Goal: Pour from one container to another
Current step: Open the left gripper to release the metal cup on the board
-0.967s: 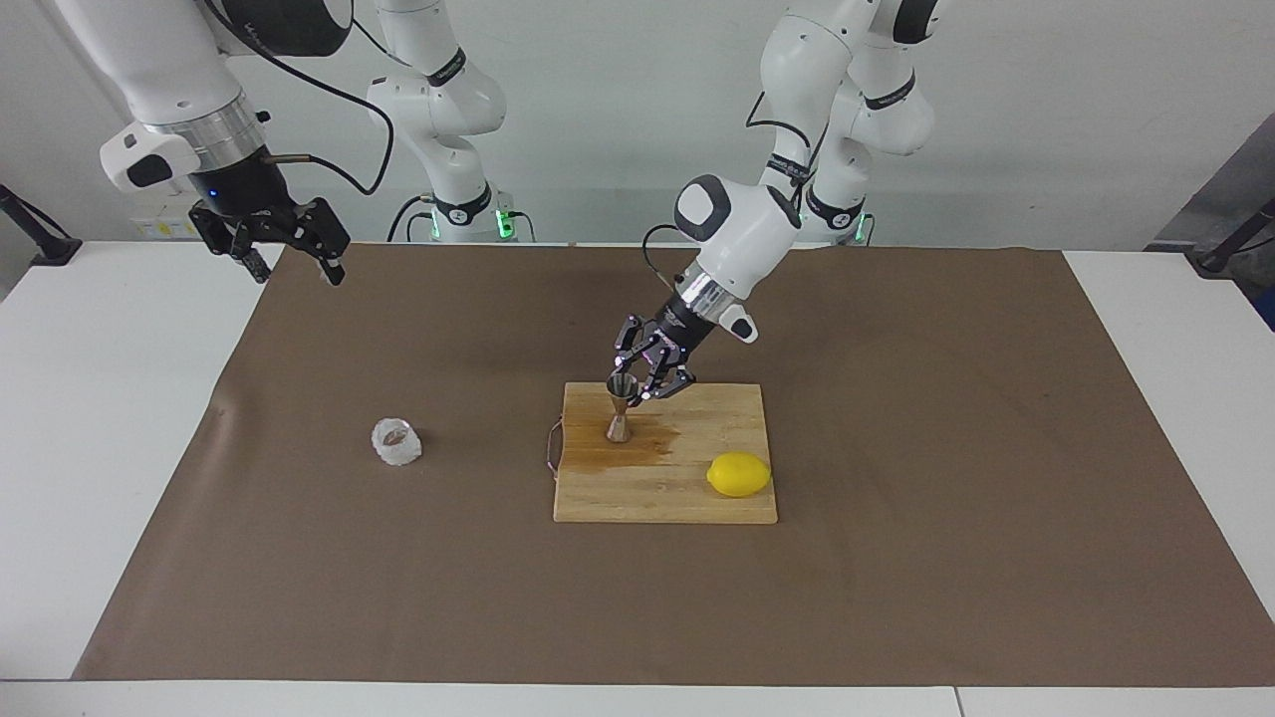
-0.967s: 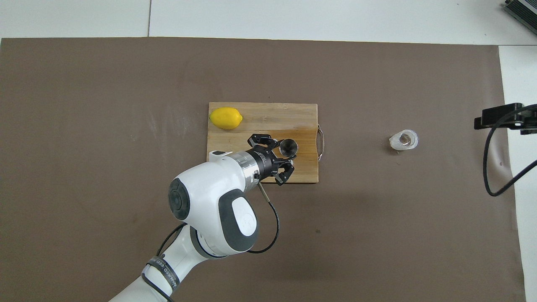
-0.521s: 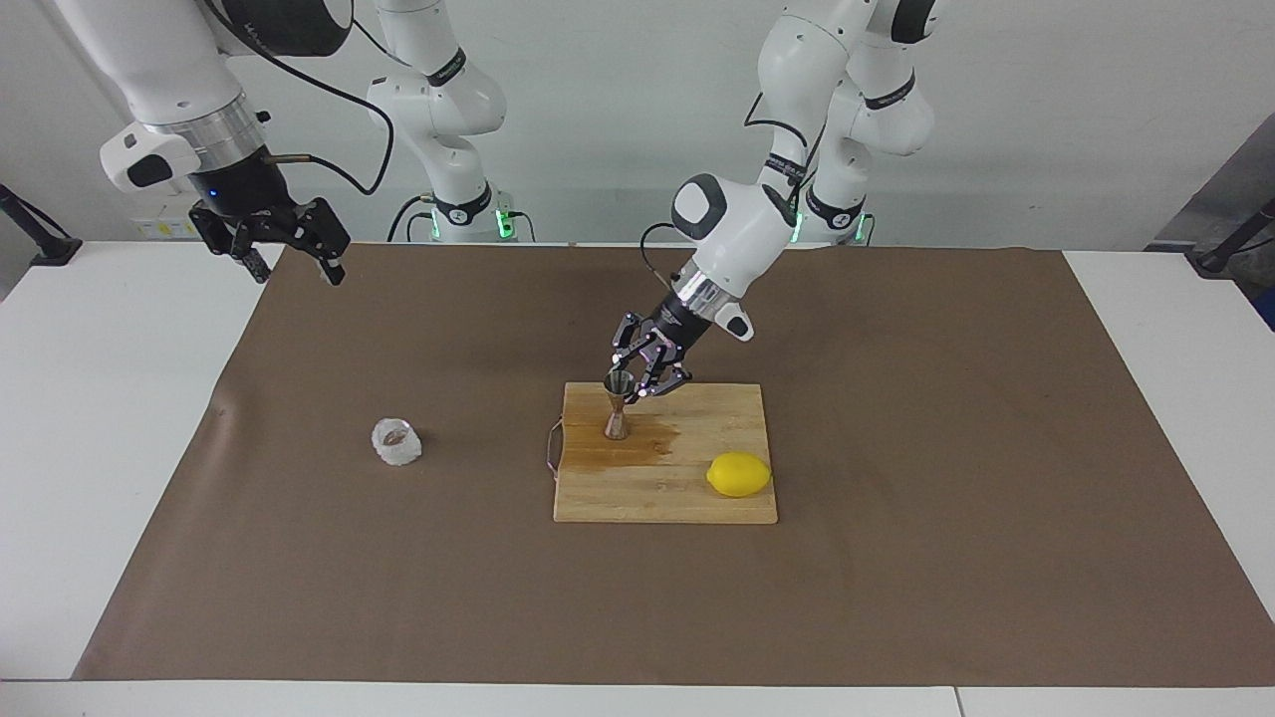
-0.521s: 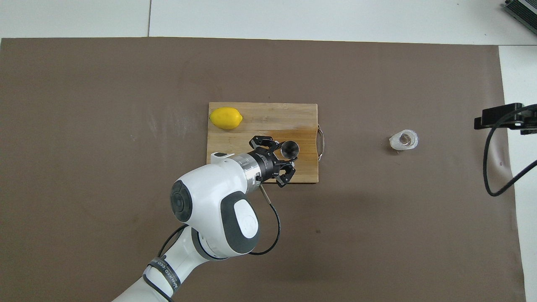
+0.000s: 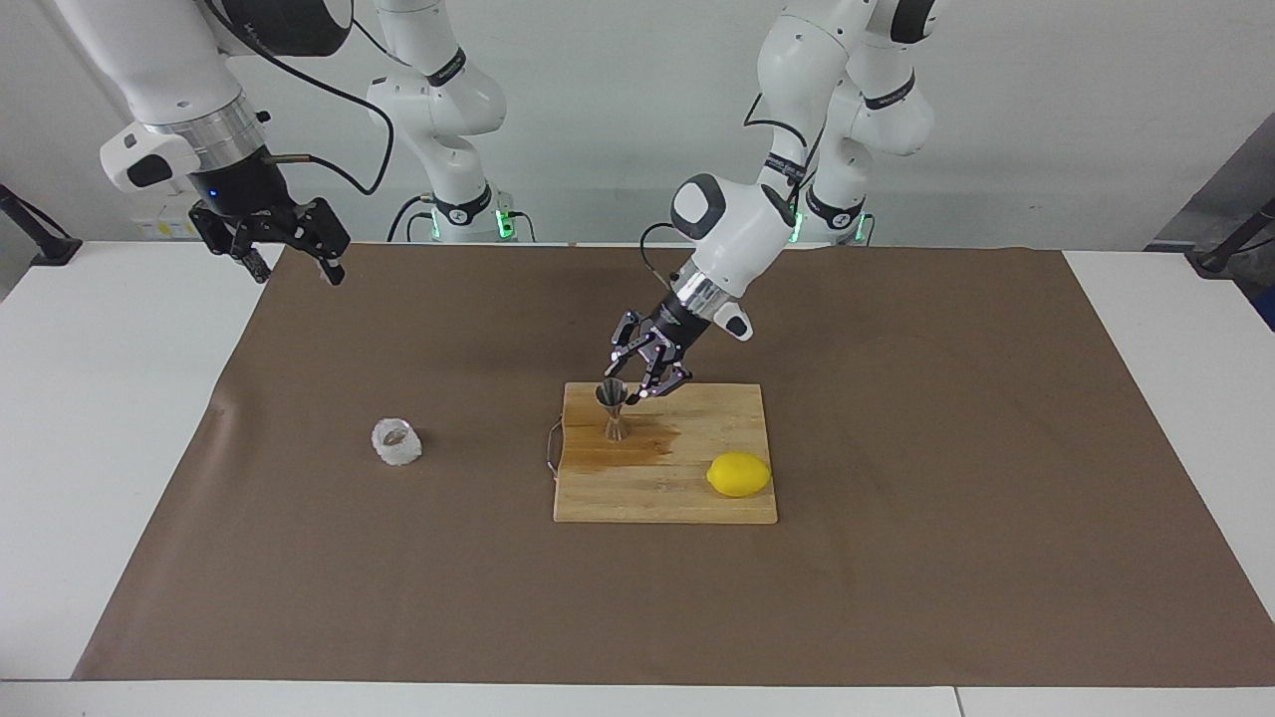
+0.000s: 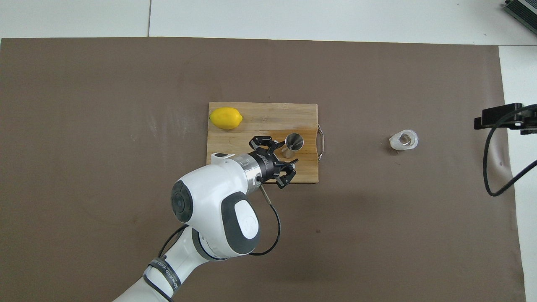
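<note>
The left claw (image 5: 632, 383) stands partly open, holding nothing, just beside the upright jigger (image 5: 613, 409) on the cutting board (image 5: 697, 498). A sideways brush from a fingertip could topple the jigger. The right claw (image 5: 291, 254) waits wide open and empty, well apart from the glass cup (image 5: 396, 442).

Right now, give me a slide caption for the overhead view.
Left gripper beside the metal jigger on the cutting board, lemon nearby; glass cup apart.

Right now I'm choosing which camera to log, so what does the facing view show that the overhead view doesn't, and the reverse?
Only the facing view shows the right end effector whole, open, waiting over the table's edge, and the jigger in profile, upright with a narrow waist. The overhead view looks more steeply into the jigger's mouth and the glass cup. Both show the left end effector beside the jigger over the cutting board, the lemon, and the cup standing apart on the brown mat.
</note>
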